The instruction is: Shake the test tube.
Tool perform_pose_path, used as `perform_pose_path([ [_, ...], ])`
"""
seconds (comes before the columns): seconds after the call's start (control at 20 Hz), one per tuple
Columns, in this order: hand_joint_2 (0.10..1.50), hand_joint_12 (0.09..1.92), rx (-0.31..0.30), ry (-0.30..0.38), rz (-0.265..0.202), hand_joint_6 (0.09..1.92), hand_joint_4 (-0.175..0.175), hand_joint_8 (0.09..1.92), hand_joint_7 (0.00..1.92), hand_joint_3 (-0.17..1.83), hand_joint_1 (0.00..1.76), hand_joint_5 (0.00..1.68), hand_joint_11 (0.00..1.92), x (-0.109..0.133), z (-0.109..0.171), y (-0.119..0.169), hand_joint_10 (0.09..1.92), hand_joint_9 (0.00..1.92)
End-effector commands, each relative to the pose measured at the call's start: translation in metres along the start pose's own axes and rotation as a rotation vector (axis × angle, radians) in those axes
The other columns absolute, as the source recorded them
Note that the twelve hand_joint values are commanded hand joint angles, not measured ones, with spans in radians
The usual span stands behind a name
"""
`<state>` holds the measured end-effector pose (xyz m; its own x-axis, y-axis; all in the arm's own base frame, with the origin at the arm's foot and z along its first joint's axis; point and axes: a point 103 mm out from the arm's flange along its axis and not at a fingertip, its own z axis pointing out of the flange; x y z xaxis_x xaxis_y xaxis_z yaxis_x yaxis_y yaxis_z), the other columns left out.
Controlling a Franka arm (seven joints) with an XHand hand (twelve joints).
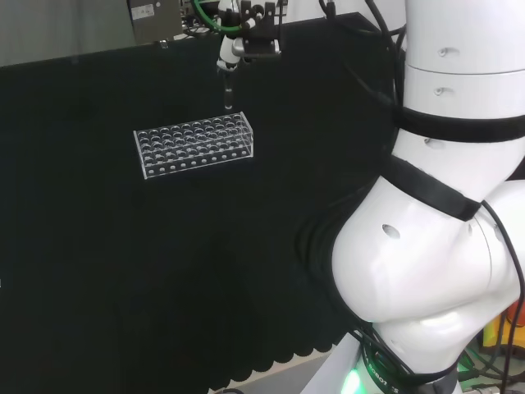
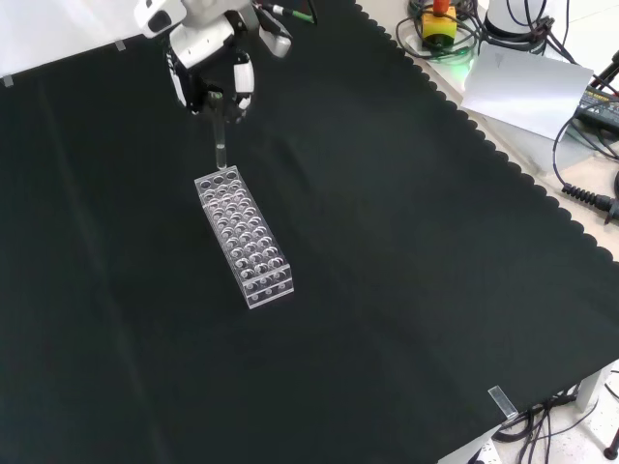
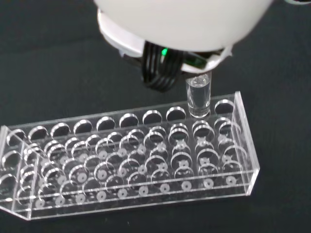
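A clear test tube (image 2: 220, 152) hangs upright from my hand (image 2: 211, 68), whose fingers are curled round its top. Its lower end sits just above the far end of a clear plastic rack (image 2: 244, 237) with many empty holes. In the head view the test tube (image 1: 229, 94) hangs from the hand (image 1: 238, 37) above the right rear corner of the rack (image 1: 195, 144). In the wrist view the tube's rounded bottom (image 3: 198, 97) hovers over a hole in the rack's (image 3: 126, 165) back row, near one end.
Black cloth (image 2: 406, 290) covers the bench around the rack. The arm's white links (image 1: 443, 205) stand at the right of the head view. Cables and a white sheet (image 2: 527, 82) lie beyond the cloth's scalloped edge in the front view.
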<state>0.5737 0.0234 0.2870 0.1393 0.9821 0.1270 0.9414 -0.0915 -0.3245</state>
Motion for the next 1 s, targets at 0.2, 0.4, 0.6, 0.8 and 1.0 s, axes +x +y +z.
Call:
perform_pose_path([
  [0.2, 0.52, 1.01, -0.046, 0.026, -0.009, 0.59, -0.175, 0.6, 1.39, 0.84, 1.33, 1.34, 1.15, 0.005, -0.039, -0.02, 0.68, 1.58],
  [0.4, 0.52, 1.01, -0.047, 0.044, -0.043, 0.59, -0.175, 0.6, 1.39, 0.84, 1.33, 1.34, 1.15, 0.026, -0.045, -0.027, 0.68, 1.58],
  [0.6, 0.52, 1.01, -0.041, 0.047, -0.121, 0.59, -0.175, 0.6, 1.39, 0.84, 1.33, 1.34, 1.15, 0.065, -0.046, -0.032, 0.68, 1.58],
  [0.8, 0.52, 1.01, -0.032, 0.07, -0.193, 0.59, -0.175, 0.6, 1.39, 0.85, 1.33, 1.34, 1.15, 0.108, -0.048, -0.037, 0.68, 1.58],
  [1.0, 0.52, 1.01, -0.03, 0.109, -0.254, 0.59, -0.175, 0.6, 1.39, 0.85, 1.33, 1.34, 1.15, 0.144, -0.051, -0.046, 0.68, 1.57],
])
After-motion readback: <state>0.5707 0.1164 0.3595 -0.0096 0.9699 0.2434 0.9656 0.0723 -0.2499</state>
